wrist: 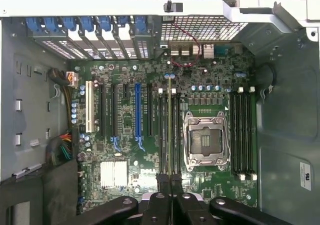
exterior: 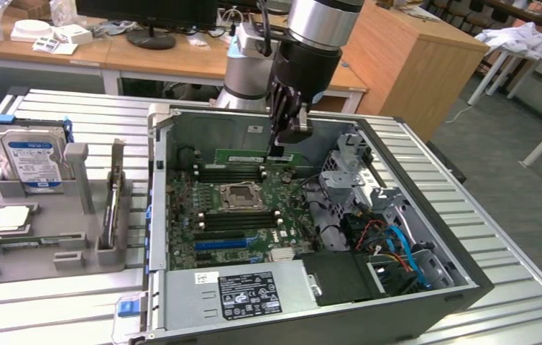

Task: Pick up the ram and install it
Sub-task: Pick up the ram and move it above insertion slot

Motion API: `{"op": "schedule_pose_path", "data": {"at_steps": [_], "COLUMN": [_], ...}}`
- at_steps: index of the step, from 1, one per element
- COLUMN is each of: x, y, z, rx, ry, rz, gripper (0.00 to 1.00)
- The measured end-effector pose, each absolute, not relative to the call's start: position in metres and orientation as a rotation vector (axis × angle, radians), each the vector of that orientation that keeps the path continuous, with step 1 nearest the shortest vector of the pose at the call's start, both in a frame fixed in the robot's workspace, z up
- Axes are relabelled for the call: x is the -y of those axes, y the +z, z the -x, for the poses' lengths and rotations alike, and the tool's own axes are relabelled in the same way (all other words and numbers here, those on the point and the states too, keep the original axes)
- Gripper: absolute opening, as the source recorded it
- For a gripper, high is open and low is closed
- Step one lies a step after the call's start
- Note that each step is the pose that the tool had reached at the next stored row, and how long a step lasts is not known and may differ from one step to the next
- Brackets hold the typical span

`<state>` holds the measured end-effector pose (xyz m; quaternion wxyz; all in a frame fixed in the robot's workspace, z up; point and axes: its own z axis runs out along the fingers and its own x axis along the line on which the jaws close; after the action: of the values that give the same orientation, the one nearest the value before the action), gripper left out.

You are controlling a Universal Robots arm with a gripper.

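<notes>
The open computer case point(exterior: 463, 284) sits mid-frame in the exterior view, its motherboard point(exterior: 242, 223) bared. Upper centre, the ram point(exterior: 247, 156) hangs edge-down, well above a memory slot point(exterior: 228, 172), with the fingers point(wrist: 163, 184) clenched on it. It is best kept level and pressed evenly.

Open computer case point(exterior: 251, 109) laid out on the slatted table point(exterior: 60, 302).
At centre frame its motherboard point(exterior: 251, 219) and processor socket point(exterior: 241, 194) are exposed; a labelled power supply point(exterior: 247, 293) is seen at lower centre, and at left a hard drive point(exterior: 31, 154) is stood upright in a grey holder point(exterior: 77, 169), a square processor chip point(exterior: 9, 219) laid below it.
</notes>
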<state>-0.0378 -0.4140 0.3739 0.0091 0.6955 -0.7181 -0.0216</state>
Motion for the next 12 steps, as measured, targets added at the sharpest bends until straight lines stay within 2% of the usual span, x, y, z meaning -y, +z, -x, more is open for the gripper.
{"op": "schedule_pose_path", "data": {"at_steps": [12], "x": [0.4133], "y": [0.3737], "z": [0.0354], "rx": [2.243], "ry": [-0.068], "rz": [-2.172], "gripper": [0.12]}}
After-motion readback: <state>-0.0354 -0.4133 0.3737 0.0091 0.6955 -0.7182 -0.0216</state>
